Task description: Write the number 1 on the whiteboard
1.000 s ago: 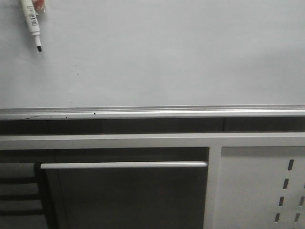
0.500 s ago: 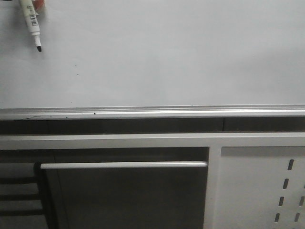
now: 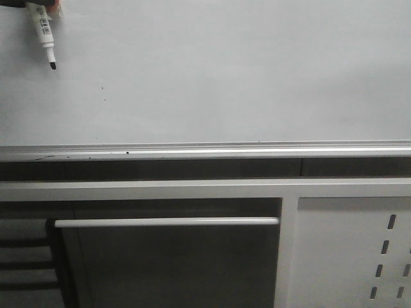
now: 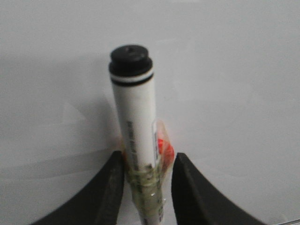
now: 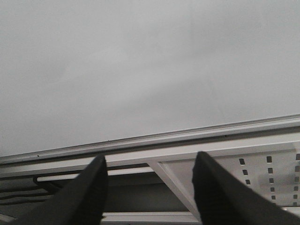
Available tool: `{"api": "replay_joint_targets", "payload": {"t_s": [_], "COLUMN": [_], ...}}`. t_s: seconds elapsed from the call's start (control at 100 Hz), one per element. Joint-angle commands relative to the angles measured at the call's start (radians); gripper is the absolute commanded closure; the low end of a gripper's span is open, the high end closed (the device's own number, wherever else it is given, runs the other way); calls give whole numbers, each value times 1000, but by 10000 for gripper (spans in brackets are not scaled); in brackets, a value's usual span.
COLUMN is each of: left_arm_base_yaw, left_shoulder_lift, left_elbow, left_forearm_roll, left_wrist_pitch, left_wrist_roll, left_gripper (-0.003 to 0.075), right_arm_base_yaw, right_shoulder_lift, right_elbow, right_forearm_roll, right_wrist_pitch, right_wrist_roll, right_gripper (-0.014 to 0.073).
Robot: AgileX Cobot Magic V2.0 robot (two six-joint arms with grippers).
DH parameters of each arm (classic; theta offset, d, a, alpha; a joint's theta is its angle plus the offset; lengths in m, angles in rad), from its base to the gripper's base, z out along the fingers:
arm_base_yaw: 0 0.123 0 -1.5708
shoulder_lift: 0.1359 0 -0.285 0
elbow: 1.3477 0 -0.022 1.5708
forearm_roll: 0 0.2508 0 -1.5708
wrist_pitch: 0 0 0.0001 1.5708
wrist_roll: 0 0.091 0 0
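The whiteboard (image 3: 225,70) fills the upper part of the front view, with its silver rail (image 3: 205,153) along the lower edge. No pen stroke of the number 1 shows on it, only tiny dark specks. A white marker (image 3: 43,32) hangs at the board's top left, its black tip (image 3: 52,65) pointing down at the board; I cannot tell if the tip touches. My left gripper (image 4: 147,159) is open around the marker (image 4: 136,122), which is wrapped in tape with an orange patch. My right gripper (image 5: 150,161) is open and empty, facing the board (image 5: 140,61).
Below the rail runs a pale metal frame (image 3: 192,189) with a horizontal bar handle (image 3: 167,222) over a dark recess. A pale panel with slanted slots (image 3: 359,256) stands at the lower right, also in the right wrist view (image 5: 262,173).
The marker tip stays at the same spot on the board. A dark bit of the left gripper has come into view at the top left edge.
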Motion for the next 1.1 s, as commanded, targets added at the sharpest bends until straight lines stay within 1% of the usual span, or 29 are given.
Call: {"api": "replay_joint_targets", "payload": {"t_s": [0.0,0.13,0.37,0.44,0.51,0.65,0.73,0.8,0.95,1.04,1.09], "left_arm_base_yaw": [-3,-3,-3,-3,-3,-3,-3,-3,-14,-50,-82], "left_shoulder_lift": [-11,-11,-11,-11,-11,-11,-11,-18,-27,-27,-27], "left_elbow": [-35,-35,-35,-35,-35,-35,-35,-35,-35,-35,-35], "left_forearm_roll": [26,26,26,26,26,26,26,49,141,158,175], "left_wrist_pitch": [-40,-70,-85,-85,-85,-85,-83,-35,193,281,309], "left_wrist_roll": [-2,-2,-2,-2,-2,-2,-2,2,2,2,4], "left_gripper": [513,514,522,554,606,743,741,741,741,741,741], "right_arm_base_yaw": [-5,-5,-5,-5,-5,-5,-5,-5,-5,6,21], "right_shoulder_lift": [9,9,9,9,9,9,9,9,9,9,9], "right_elbow": [-37,-37,-37,-37,-37,-37,-37,-37,-37,-39,-47], "right_forearm_roll": [15,15,15,15,15,15,15,15,18,29,53], "right_wrist_pitch": [-74,-74,-74,-74,-74,-74,-74,-74,-36,7,41], "right_wrist_roll": [-13,-13,-13,-13,-13,-13,-13,-13,-13,-18,-73], "right_gripper": [232,232,232,232,232,232,232,232,232,232,232]}}
